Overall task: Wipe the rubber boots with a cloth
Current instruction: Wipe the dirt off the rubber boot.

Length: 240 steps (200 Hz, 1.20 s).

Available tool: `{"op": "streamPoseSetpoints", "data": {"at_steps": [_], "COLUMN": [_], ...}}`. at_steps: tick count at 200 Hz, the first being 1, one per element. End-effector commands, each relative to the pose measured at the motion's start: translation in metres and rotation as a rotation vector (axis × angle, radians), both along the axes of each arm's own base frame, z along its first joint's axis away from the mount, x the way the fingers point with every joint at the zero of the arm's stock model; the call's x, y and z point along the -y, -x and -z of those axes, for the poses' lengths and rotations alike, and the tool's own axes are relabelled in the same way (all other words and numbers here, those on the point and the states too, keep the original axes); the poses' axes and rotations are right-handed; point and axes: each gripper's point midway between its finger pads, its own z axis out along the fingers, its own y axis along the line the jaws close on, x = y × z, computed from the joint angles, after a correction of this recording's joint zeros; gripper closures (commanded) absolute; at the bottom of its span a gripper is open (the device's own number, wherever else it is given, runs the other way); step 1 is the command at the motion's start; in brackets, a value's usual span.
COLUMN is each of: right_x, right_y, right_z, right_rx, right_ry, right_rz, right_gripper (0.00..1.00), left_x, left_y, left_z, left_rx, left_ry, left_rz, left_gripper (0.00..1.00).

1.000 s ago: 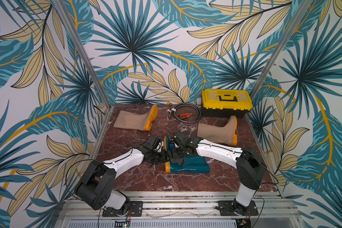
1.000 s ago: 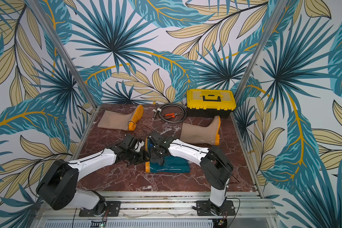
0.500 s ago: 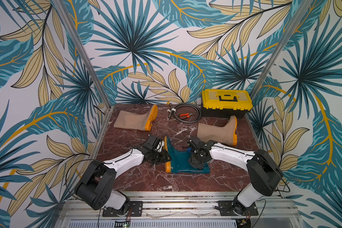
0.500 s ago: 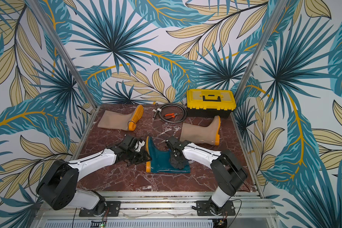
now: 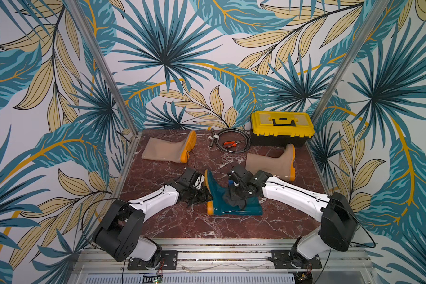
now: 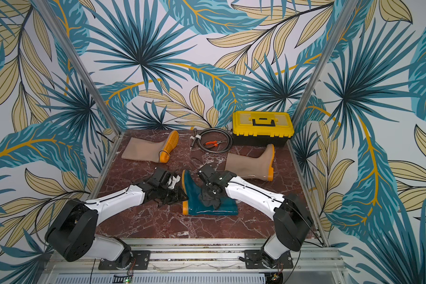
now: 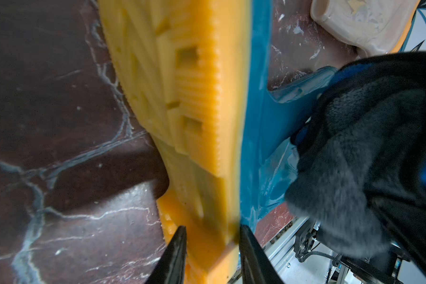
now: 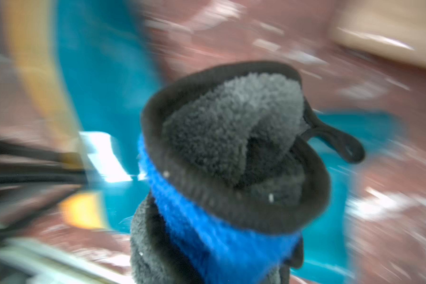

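Fingers (image 7: 175,258) of my left pincer (image 7: 211,236) stand slightly apart on either side of the orange sole (image 7: 190,98), at the heel of the teal boot (image 7: 256,127). I cannot tell whether they bite the heel or merely flank it. My right pincer (image 5: 237,193) is pressed together on the cloth (image 8: 231,147). Its grey pile, black hem and blue band bury the tips completely in the right wrist view, and everything around the cloth there is smeared by blur.

In a top view the cloth hangs from that pincer onto the shaft of the teal boot, which lies on its side mid-bench (image 5: 170,221) with its sole toward my left arm.

I count three boots: one teal and two beige. Both beige ones lie on their sides farther back, one (image 5: 167,150) to the left and one (image 5: 273,162) to the right. I also count one cloth, one yellow toolbox (image 5: 282,126), one coil of cable (image 5: 231,129) and one pair of orange pliers (image 5: 229,143) inside the coil.

The left wrist view cuts the teal boot down to its sole and a strip of teal, and it shows only a corner of a beige boot.
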Motion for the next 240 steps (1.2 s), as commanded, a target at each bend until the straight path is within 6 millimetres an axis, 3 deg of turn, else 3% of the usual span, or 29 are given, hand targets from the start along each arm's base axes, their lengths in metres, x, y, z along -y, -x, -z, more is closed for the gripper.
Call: {"op": "streamPoseSetpoints", "data": {"at_steps": [1, 19, 38, 65, 71, 106, 120, 145, 163, 190, 212, 240], "right_x": [-0.037, -0.048, -0.032, 0.022, 0.042, 0.133, 0.153, 0.123, 0.102, 0.056, 0.007, -0.046], "right_y": [0.009, 0.012, 0.015, 0.017, 0.011, 0.017, 0.023, 0.013, 0.012, 0.012, 0.015, 0.028], "right_z": [0.028, 0.051, 0.071, 0.083, 0.084, 0.092, 0.095, 0.057, 0.030, 0.004, 0.002, 0.022], "right_rx": [-0.085, -0.139, -0.161, -0.186, -0.197, -0.239, -0.275, -0.217, -0.157, -0.090, -0.073, -0.119], "right_ry": [-0.035, -0.030, 0.052, 0.176, 0.183, 0.297, 0.315, 0.169, 0.062, -0.060, -0.113, -0.134], "right_rz": [-0.042, -0.059, -0.049, 0.022, 0.071, 0.208, 0.259, 0.242, 0.230, 0.158, 0.069, -0.036], "right_gripper": [1.00, 1.00, 1.00, 1.00, 1.00, 1.00, 1.00, 1.00, 1.00, 1.00, 1.00, 1.00], "left_x": [0.007, 0.008, 0.008, 0.006, 0.005, 0.004, 0.008, 0.019, 0.022, 0.018, 0.012, 0.011], "left_y": [-0.001, -0.002, -0.002, -0.001, 0.000, 0.001, -0.001, -0.007, -0.010, -0.007, -0.003, -0.002], "left_z": [-0.005, -0.002, 0.002, 0.010, 0.011, 0.009, 0.005, -0.016, -0.028, -0.022, -0.006, 0.006], "left_rx": [0.011, 0.004, -0.002, -0.008, -0.008, 0.000, 0.006, 0.019, 0.042, 0.020, -0.004, -0.022], "left_ry": [0.035, 0.031, 0.024, 0.003, 0.001, 0.000, 0.012, 0.058, 0.066, 0.044, 0.000, -0.028], "left_rz": [0.020, 0.025, 0.032, 0.035, 0.036, 0.039, 0.052, 0.094, 0.107, 0.098, 0.087, 0.090], "left_gripper": [0.68, 0.70, 0.71, 0.73, 0.73, 0.73, 0.72, 0.59, 0.56, 0.54, 0.54, 0.54]}}
